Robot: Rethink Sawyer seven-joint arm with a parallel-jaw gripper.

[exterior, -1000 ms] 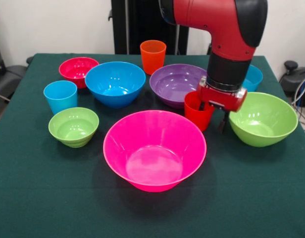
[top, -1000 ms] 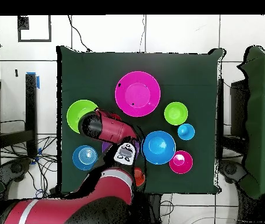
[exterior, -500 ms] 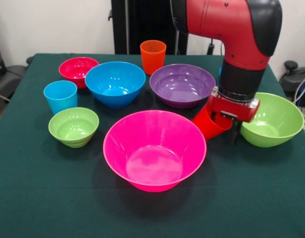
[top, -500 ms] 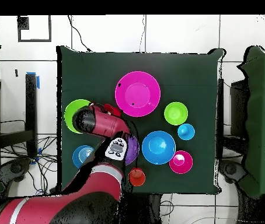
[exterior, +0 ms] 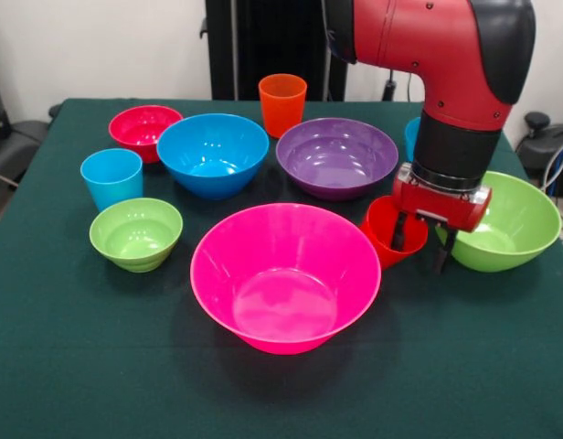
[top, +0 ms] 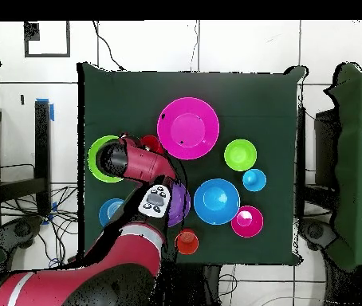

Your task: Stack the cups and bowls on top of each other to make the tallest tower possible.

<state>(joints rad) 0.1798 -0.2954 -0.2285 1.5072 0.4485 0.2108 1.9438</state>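
Front view: the pincer [exterior: 420, 245] straddles the wall of the red cup [exterior: 389, 227], one finger inside the mouth and one outside at 3 o'clock. The fingers are open around that wall. The cup is tilted, mouth facing the camera, between the pink bowl [exterior: 285, 276] at 9 o'clock and the large green bowl [exterior: 501, 219] at 3 o'clock.

Overhead view: the red cup [top: 149, 143] lies at 9 o'clock from the pink bowl [top: 187, 127]. The arm hides the pincer.
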